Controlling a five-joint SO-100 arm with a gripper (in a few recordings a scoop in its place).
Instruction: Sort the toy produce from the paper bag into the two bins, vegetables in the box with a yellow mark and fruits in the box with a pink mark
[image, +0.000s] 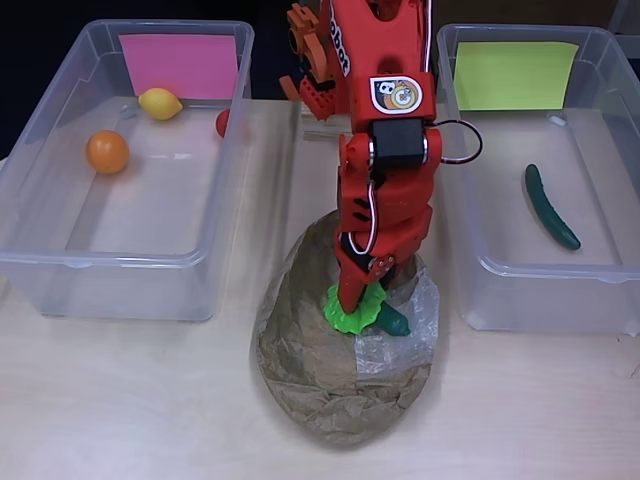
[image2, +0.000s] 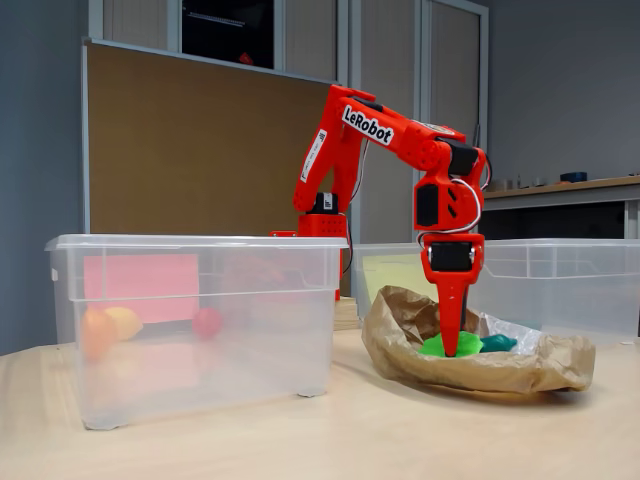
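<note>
The crumpled brown paper bag (image: 320, 380) (image2: 480, 370) lies between the two clear bins. A bright green leafy toy (image: 358, 318) (image2: 440, 347) and a dark green toy (image: 393, 321) (image2: 497, 343) sit in its mouth. My red gripper (image: 350, 300) (image2: 452, 340) points straight down into the bag, its jaws partly open and closing on the leafy toy. The left bin (image: 60, 265) with the pink mark (image: 178, 65) holds a lemon (image: 160, 103), an orange (image: 107, 151) and a small red fruit (image: 222, 123). The right bin (image: 540, 270) with the yellow mark (image: 515, 75) holds a cucumber (image: 551, 207).
The arm's base (image: 320, 60) stands at the back between the bins. Bare wooden table (image: 120, 400) runs along the front, on either side of the bag. A clear plastic patch (image: 405, 335) covers the bag's right side.
</note>
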